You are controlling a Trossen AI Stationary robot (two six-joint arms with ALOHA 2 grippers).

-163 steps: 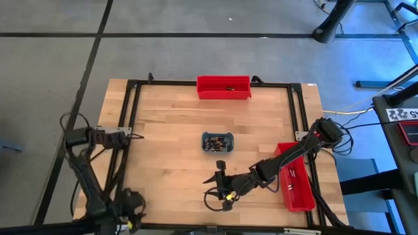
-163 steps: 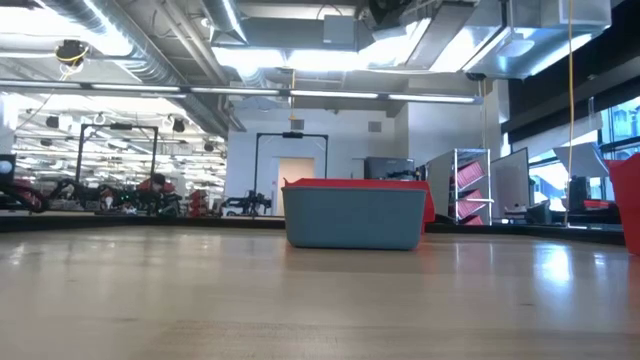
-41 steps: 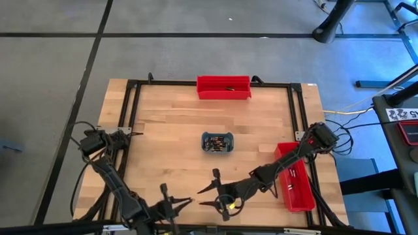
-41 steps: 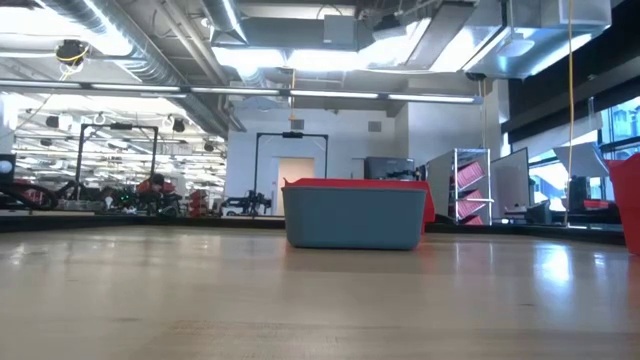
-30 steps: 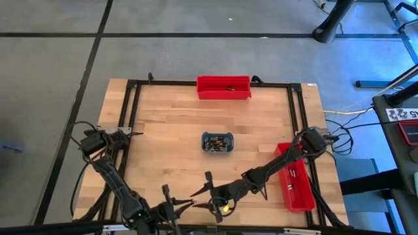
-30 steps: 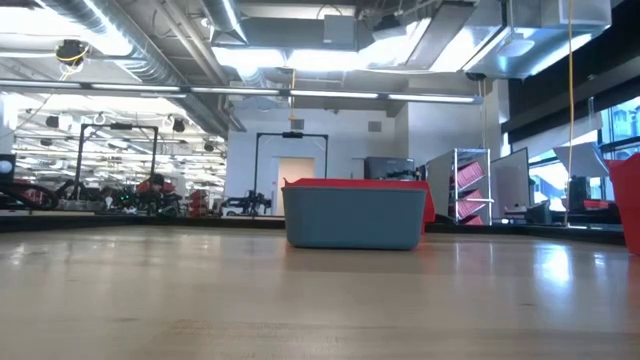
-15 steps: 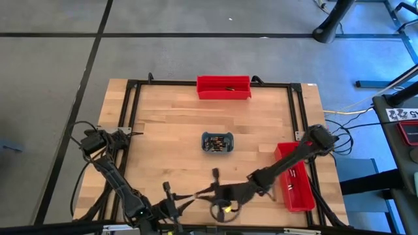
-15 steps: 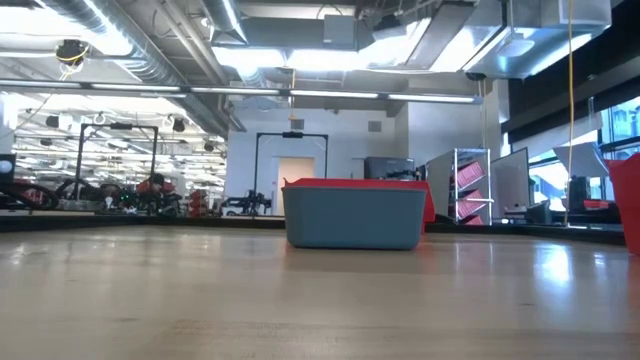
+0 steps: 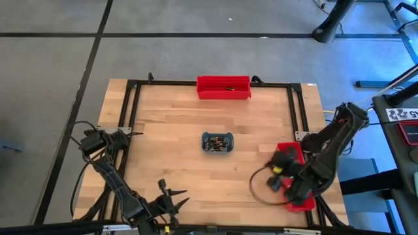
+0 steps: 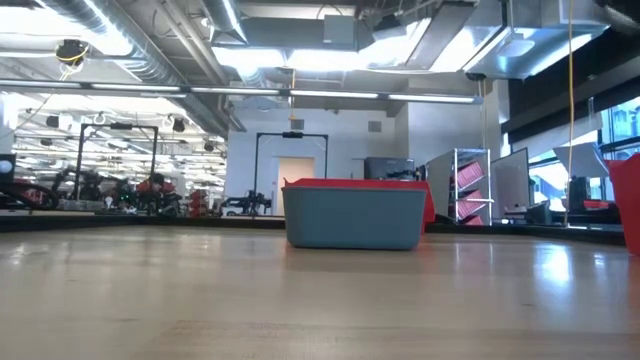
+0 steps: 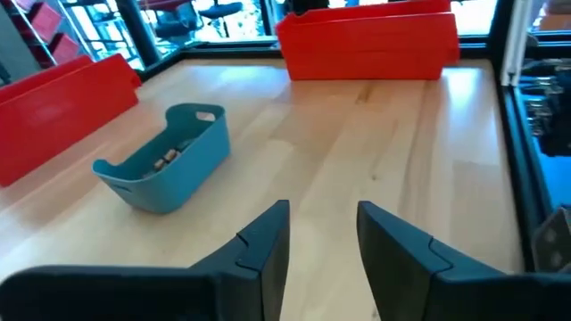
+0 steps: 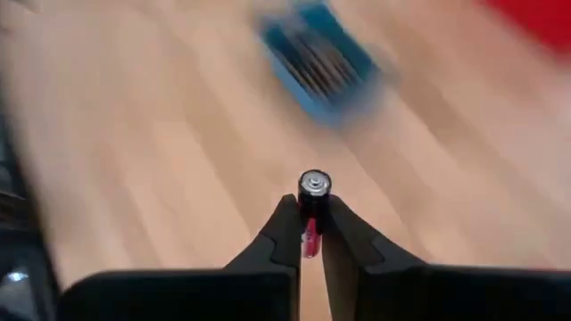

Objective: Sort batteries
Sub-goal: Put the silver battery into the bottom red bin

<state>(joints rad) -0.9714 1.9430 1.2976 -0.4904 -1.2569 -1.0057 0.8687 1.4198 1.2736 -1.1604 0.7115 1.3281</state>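
The right hand (image 12: 310, 234) is pinched shut on a single battery (image 12: 311, 201), which stands up between the fingertips with its silvery cap end showing and its long axis running out along the fingers. In the high view this hand (image 9: 279, 176) hangs by the right edge of the surface, touching or just over the inner side of the red bin (image 9: 295, 175) that lies lengthwise along that edge, so the drop point is right beside it and the bin's long run gives room whichever way the battery falls. The remaining batteries (image 9: 216, 142) sit in the small blue tray (image 9: 230, 140) near the middle of the surface, well apart from both hands. The left hand (image 11: 321, 234) waits at the near edge toward the left corner, fingers parted with nothing between them, pointing across the surface toward the red bin at the right edge. A second red bin (image 9: 224, 87) lies along the far edge. The right arm is plainly the nearer one for this release.
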